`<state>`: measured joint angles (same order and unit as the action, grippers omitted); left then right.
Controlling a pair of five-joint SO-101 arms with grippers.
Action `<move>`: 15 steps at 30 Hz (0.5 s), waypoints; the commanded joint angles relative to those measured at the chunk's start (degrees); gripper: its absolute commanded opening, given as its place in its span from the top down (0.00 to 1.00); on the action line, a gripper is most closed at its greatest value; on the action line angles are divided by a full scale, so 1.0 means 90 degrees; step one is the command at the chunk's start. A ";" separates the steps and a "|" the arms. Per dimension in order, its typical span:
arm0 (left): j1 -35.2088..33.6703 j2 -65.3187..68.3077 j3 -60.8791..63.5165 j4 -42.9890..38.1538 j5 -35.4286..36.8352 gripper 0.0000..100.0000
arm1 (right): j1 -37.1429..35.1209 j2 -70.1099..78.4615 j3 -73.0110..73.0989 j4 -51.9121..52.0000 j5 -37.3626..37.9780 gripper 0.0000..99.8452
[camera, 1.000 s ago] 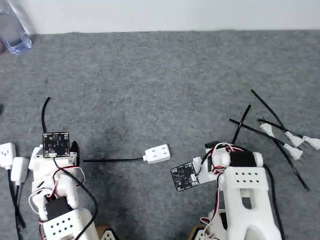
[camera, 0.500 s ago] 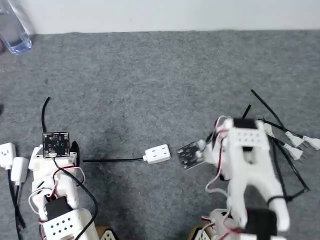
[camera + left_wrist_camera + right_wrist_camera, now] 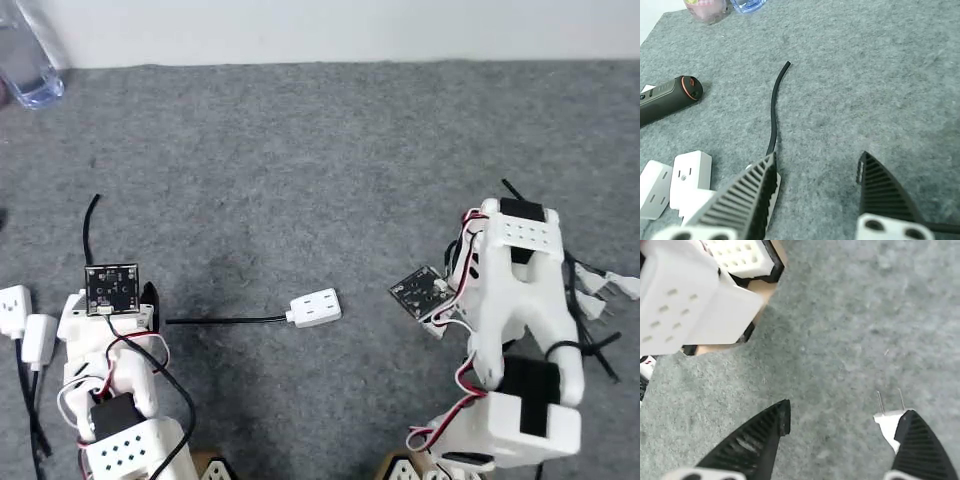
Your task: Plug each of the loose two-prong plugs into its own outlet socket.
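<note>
A white outlet socket [image 3: 316, 308] on a black cord lies in the middle of the grey mat. Loose white two-prong plugs [image 3: 592, 284] on black cords lie at the right edge. My right arm [image 3: 515, 262] stands stretched out beside them. In the right wrist view my right gripper [image 3: 846, 412] is open just above the mat, and one white plug [image 3: 889, 419], prongs showing, lies close against the inner side of one finger. My left gripper [image 3: 817, 157] is open over bare mat at the near left, with a black cord end [image 3: 774, 107] ahead of it.
Two more white sockets [image 3: 14, 308] lie at the left edge, seen also in the left wrist view as white sockets [image 3: 690, 172]. A black and orange pen-like tool [image 3: 667, 98] lies beyond them. A clear bottle [image 3: 28, 70] stands at the far left corner.
My right arm has clearly moved and turned its gripper, still near the loose plugs. The left arm and the middle socket have not moved.
</note>
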<state>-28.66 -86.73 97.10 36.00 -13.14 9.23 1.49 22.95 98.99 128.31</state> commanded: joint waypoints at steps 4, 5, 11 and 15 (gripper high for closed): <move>0.0049 -0.0078 -0.0034 -0.0166 0.0049 0.75 | -0.0054 0.0210 -0.0293 -0.0444 0.0117 0.67; 0.0049 -0.0078 -0.0034 -0.0166 0.0049 0.75 | -0.0093 0.0269 -0.0293 -0.0513 0.0117 0.67; 0.0049 -0.0078 -0.0034 -0.0166 0.0049 0.75 | -0.0405 0.0601 -0.0576 -0.0728 0.0088 0.67; 0.0049 -0.0078 -0.0034 -0.0166 0.0049 0.75 | -0.0454 0.0962 -0.1084 -0.0542 0.0117 0.67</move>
<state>-28.66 -86.73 97.10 36.00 -13.14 5.45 9.14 17.85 92.92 128.31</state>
